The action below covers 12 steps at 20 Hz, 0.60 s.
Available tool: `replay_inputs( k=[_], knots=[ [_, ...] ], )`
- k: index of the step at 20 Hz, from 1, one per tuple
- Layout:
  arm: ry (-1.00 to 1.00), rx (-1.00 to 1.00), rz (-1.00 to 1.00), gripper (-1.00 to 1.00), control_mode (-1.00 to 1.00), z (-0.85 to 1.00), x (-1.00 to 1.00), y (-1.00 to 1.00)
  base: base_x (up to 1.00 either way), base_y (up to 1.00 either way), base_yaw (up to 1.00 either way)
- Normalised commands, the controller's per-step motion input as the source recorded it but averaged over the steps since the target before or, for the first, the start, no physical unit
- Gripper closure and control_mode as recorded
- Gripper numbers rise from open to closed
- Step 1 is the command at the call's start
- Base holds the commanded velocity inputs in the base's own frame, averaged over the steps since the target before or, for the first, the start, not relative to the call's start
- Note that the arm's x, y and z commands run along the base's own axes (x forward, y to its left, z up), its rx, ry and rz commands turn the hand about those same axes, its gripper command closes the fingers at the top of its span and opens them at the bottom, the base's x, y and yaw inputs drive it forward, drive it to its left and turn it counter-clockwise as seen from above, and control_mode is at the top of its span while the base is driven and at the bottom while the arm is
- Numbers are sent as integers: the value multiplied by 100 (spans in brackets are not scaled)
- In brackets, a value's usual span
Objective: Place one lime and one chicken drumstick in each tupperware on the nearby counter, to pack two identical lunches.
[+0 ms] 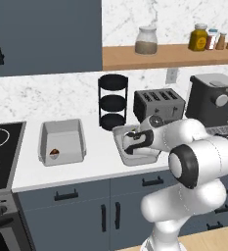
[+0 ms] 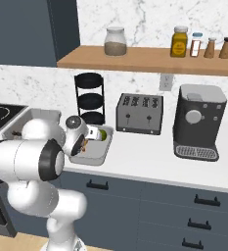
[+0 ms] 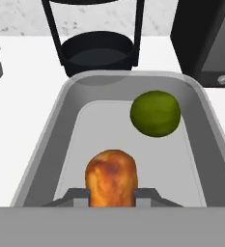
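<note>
Gripper (image 3: 112, 193) clamped on the chicken drumstick (image 3: 111, 177), held low inside the near tupperware (image 3: 49, 140), on the counter (image 1: 98, 164) in front of the toaster (image 1: 158, 104). A lime (image 3: 155, 114) already lies further in, apart from the drumstick. Judgement: lower until the meat rests on the tray floor, clear of the rim, then let go. The far tupperware (image 1: 61, 142) holds one small item; it still looks incomplete. Shelf jars (image 2: 179, 42): no legible writing.
</note>
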Motion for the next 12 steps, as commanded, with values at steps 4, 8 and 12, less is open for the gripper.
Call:
replay_inputs(
  k=[4,8,12],
  knots=[
    [9,9,0,100,-100,0,61,0,0,0,0],
    [3,1,2,-100,-100,-3,21,0,0,0,0],
    [0,-4,4,-100,-100,-4,67,0,0,0,0]
  ],
)
